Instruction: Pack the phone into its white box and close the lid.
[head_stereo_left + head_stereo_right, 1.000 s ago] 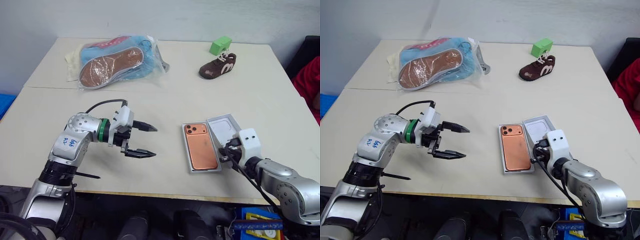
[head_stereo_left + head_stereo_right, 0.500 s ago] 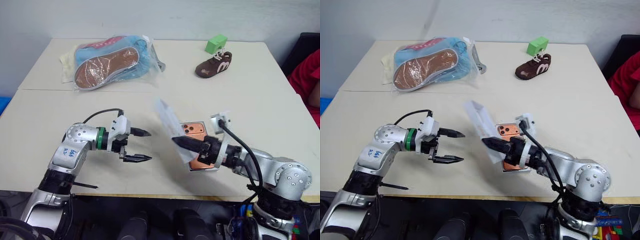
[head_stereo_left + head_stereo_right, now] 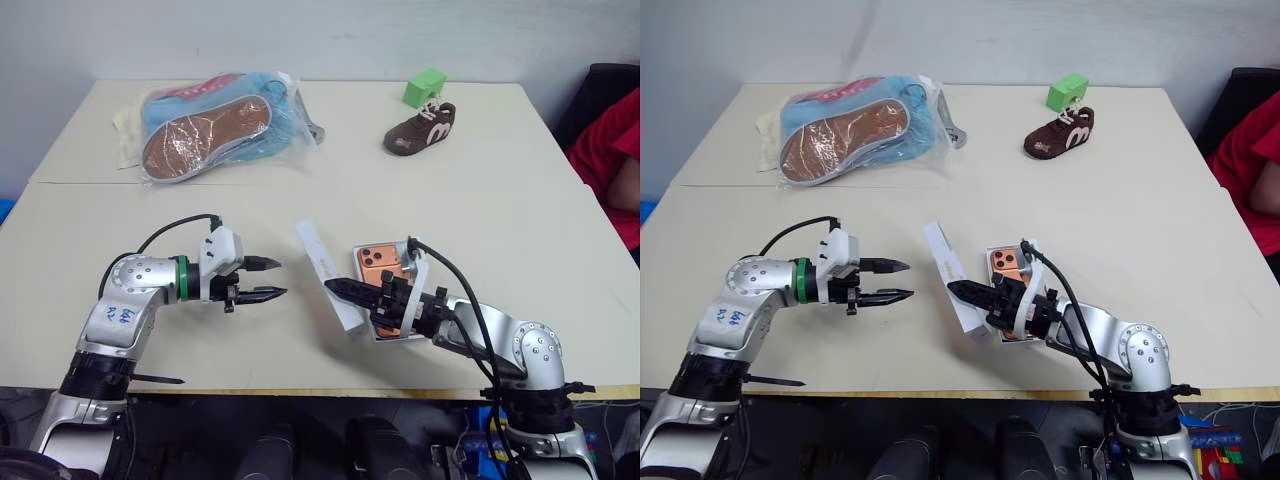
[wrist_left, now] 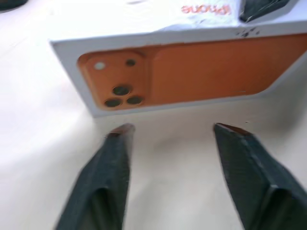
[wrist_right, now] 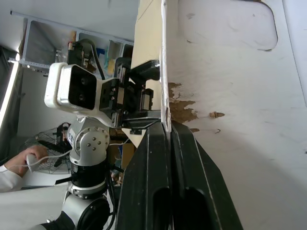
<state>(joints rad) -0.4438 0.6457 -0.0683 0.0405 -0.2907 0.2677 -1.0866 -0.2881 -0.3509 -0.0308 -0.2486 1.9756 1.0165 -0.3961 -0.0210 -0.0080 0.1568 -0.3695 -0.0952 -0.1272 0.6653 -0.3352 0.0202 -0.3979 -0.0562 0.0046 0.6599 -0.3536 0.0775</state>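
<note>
Phone: the phone (image 3: pixel 383 290) is seen lying camera side up in the white box (image 3: pixel 392 334) near the front edge of the counter (image 3: pixel 500 200), partly hidden by the right arm.
Lid: the lid (image 3: pixel 328 276) is held tilted on edge just left of the box, its lower end close to the counter; whether it touches cannot be told. The printed orange face is turned toward the left tool, as the left wrist view shows.
Right tool: the right tool (image 3: pixel 347 290) is closed tight on the lid's thin side wall, pinched from the plain white inner side.
Left tool: the left tool (image 3: pixel 268 279) is empty, its fingers narrowly parted and pointed at the lid, a short gap away.
Step judged: lid in hand, not yet turned over the box; phone judged already seated.
Handling, lid: judged light, stiff thin cardboard with a smooth printed face, likely slippery; a single-wall pinch lets it swing. Hold is best taken on the two long walls, or the free end steadied by the left tool.
Handling, phone: judged denser, rigid, scratch-prone.
Risk: a skewed lid may jam on the box walls.
Others: bagged slippers (image 3: pixel 215 125), a brown shoe (image 3: pixel 420 128) and a green block (image 3: pixel 425 87) lie at the far side, well apart.
</note>
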